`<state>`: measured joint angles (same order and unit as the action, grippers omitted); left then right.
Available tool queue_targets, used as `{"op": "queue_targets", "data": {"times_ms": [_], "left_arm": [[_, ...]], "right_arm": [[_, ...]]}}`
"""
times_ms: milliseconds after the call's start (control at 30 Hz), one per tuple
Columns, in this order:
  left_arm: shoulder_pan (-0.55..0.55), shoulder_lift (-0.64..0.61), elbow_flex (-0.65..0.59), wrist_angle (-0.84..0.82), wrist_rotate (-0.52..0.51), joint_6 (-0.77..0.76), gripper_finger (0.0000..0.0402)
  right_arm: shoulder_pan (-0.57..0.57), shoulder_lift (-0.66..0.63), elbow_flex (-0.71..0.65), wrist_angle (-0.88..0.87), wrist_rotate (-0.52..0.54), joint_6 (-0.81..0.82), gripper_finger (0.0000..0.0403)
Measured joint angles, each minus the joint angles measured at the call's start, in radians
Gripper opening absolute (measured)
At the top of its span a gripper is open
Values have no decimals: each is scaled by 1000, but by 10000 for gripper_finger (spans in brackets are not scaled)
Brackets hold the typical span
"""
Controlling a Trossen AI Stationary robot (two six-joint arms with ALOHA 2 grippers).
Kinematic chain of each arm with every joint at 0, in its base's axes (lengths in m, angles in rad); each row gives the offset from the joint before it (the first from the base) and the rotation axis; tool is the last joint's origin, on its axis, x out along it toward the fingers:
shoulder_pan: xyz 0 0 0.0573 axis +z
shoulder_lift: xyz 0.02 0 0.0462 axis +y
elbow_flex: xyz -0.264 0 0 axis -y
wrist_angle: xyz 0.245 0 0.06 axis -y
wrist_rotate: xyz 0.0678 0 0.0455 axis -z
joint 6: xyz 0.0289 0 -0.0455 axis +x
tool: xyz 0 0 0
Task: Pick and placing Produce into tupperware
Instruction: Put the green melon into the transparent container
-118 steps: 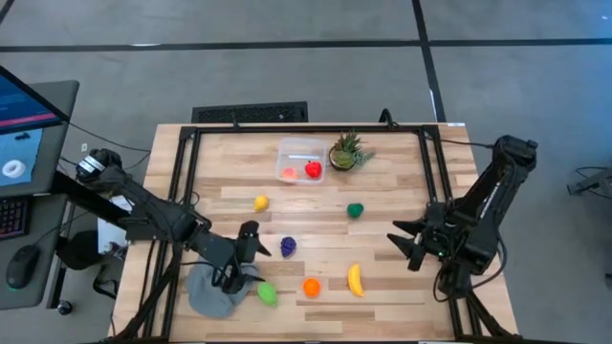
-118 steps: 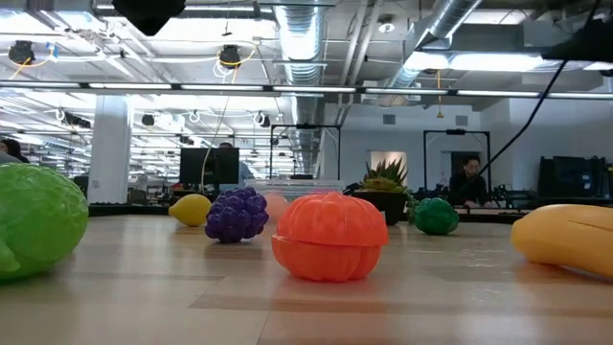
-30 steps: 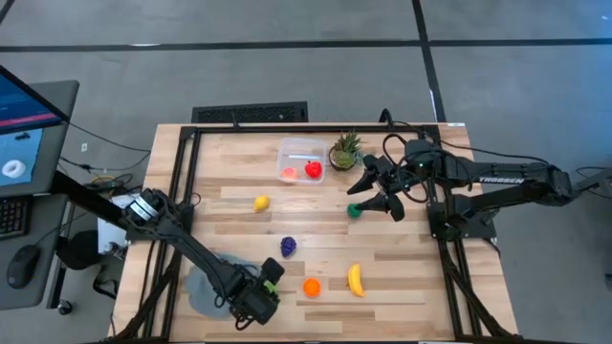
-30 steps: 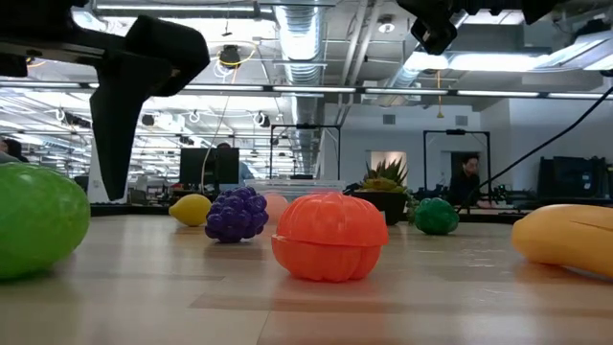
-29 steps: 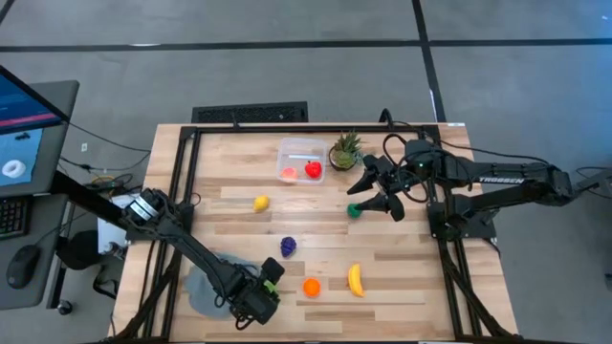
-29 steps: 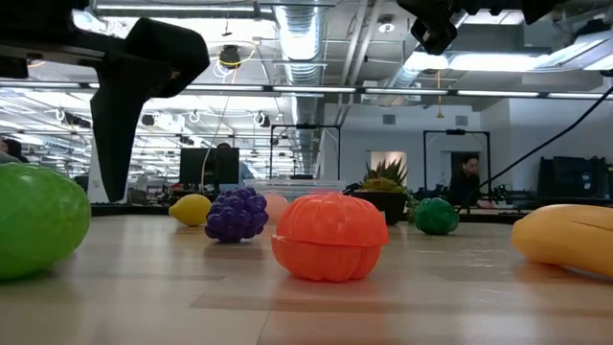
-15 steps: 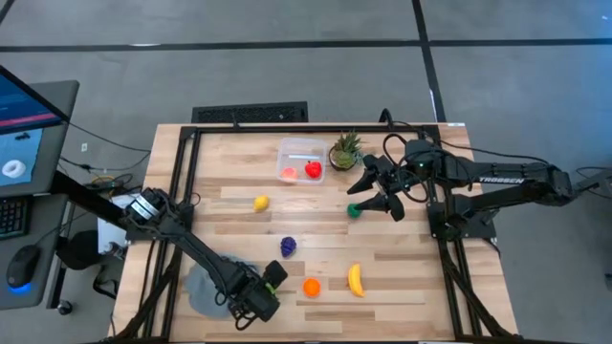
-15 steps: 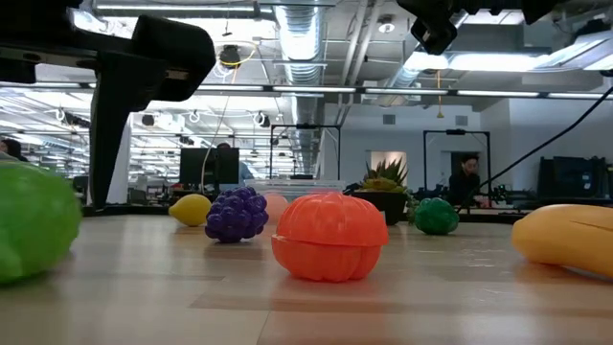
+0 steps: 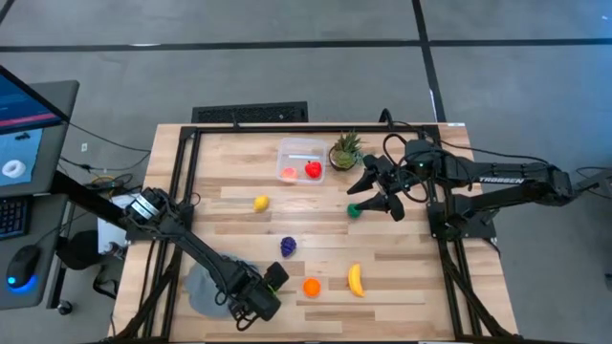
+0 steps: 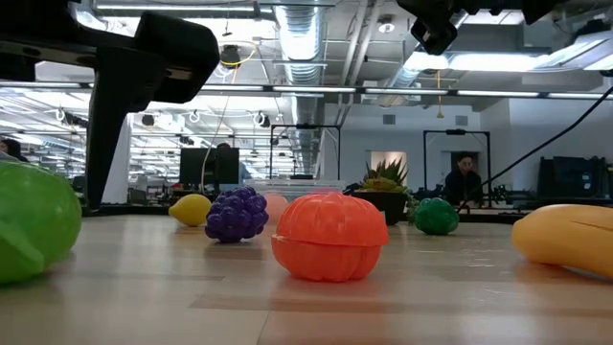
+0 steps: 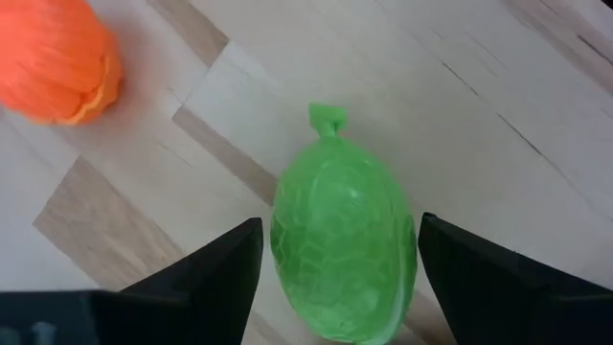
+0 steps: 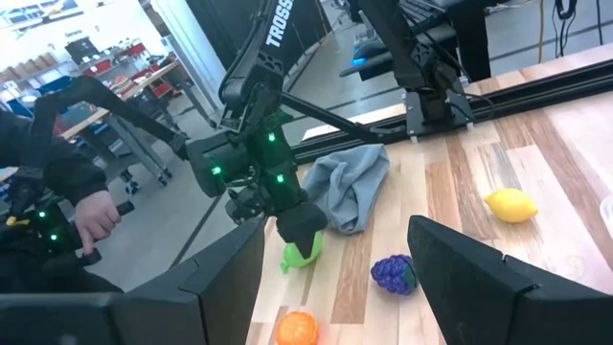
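Left wrist view shows our left gripper straddling the green fruit, fingers apart either side near the grey cloth, well apart from the container; we judge closing centred avoids it squirting out.

In the high view the left claw covers nearly all of the green fruit; only a sliver shows at its tip. The low view cuts that fruit off at the left edge, and the banana at the right. The tupperware is mostly hidden there behind the grapes and the orange fruit (its contents, a red fruit and a pink one, show from above). The left wrist view crops both fingers.
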<state>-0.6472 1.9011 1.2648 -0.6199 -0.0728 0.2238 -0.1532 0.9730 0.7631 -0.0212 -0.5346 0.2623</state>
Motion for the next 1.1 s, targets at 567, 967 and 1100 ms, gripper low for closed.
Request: {"op": "queue_targets", "data": {"times_ms": [567, 967, 1100], "left_arm": [[53, 39, 0, 41, 65, -50, 268], [53, 64, 4, 32, 50, -122, 267], [53, 64, 4, 27, 50, -164, 267]], "right_arm": [[1, 0, 0, -1, 0, 18, 281], [2, 1, 0, 5, 5, 28, 281], [2, 1, 0, 7, 6, 28, 281]]}}
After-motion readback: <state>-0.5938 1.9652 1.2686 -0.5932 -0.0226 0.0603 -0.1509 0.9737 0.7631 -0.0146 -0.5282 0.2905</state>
